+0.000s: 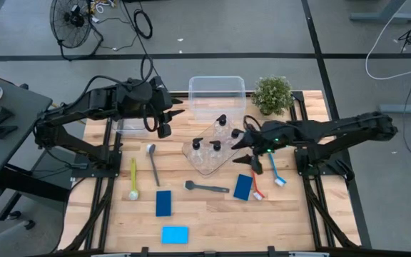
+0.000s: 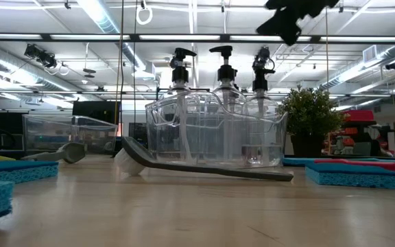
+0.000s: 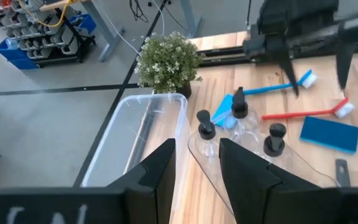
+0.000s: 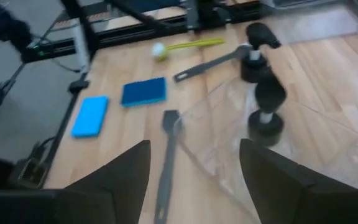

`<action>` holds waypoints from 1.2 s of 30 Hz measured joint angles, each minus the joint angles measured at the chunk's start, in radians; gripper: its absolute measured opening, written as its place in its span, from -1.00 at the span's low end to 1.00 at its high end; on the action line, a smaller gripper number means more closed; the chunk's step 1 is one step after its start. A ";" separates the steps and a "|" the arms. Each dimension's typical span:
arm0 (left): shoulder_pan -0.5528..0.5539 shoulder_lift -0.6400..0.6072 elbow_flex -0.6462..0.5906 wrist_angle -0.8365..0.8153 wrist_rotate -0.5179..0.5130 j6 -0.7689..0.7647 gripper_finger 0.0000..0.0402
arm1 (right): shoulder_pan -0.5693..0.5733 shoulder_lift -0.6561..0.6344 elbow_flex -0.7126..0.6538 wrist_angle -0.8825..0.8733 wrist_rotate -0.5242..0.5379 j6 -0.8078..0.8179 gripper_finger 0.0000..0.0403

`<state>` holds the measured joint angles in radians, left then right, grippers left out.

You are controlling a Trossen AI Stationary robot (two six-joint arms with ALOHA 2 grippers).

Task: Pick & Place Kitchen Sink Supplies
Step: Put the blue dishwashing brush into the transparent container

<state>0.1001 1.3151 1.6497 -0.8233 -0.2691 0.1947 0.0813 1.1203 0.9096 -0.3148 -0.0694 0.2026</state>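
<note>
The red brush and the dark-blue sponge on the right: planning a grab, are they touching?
Cannot tell. In the high view the red brush runs right along the dark-blue sponge edge with no visible gap; left wrist view suggests a sliver.

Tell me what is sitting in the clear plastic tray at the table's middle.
The clear plastic tray holds four small clear bottles with black pump tops. The right claw hovers open at its edge. Whether the bottles hold liquid cannot be seen.
</note>
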 joint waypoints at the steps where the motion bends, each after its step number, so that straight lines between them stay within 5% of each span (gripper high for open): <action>1: -0.002 0.000 0.000 -0.005 0.000 -0.001 -0.36 | 0.011 -0.023 0.000 -0.031 0.004 0.007 0.23; 10: -0.014 0.000 0.000 -0.009 0.000 -0.001 -0.36 | 0.112 -0.157 0.001 -0.384 0.101 0.206 0.19; 23: -0.014 0.000 0.000 -0.008 0.000 -0.035 -0.36 | 0.188 -0.161 0.001 -0.798 0.114 0.541 0.10; 36: -0.014 0.000 0.000 -0.008 0.000 -0.055 -0.36 | 0.187 -0.146 -0.073 -0.831 0.073 0.974 0.10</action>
<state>0.0864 1.3151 1.6501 -0.8314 -0.2691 0.1398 0.2684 0.9745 0.8363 -1.1461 0.0037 1.1768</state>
